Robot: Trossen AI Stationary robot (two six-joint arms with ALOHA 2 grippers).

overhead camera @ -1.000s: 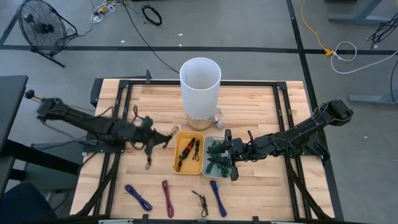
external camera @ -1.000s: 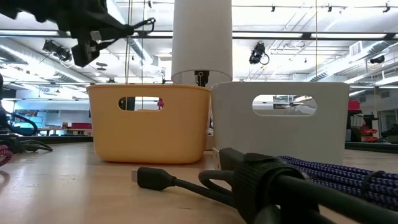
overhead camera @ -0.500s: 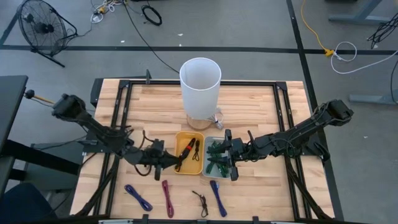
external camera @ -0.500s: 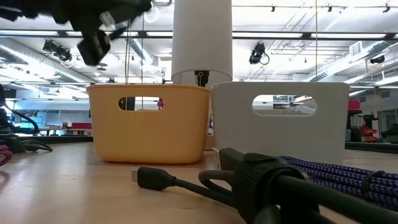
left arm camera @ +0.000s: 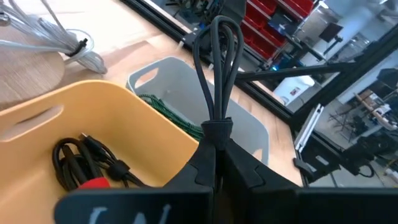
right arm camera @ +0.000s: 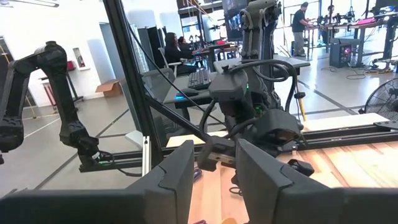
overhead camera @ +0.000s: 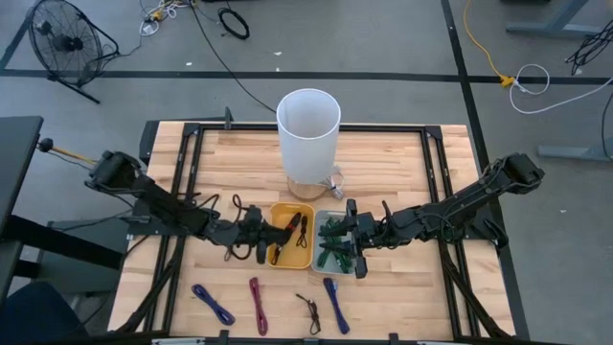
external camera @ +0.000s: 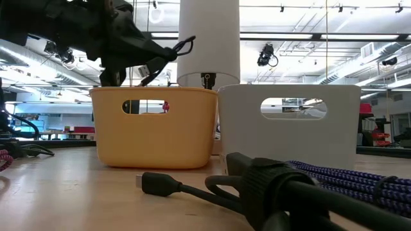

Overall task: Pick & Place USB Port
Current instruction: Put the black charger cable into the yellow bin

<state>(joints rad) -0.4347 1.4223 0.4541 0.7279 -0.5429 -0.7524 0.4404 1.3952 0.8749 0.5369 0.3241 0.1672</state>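
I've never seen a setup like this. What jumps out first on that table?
The tall white cylinder at the table's back centre dominates. In front of it sit a yellow bin and a grey bin side by side. The left gripper holds a bundled black cable at the yellow bin's edge, while the right gripper hovers at the grey bin.

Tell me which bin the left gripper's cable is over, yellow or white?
The yellow bin: the left gripper holds the black cable over its left rim. The white bin with green cables sits beyond.

The left tool (overhead camera: pixel 263 240) is clamped shut, arm outstretched, while the right tool (overhead camera: pixel 356 238) waits, fingers parted.
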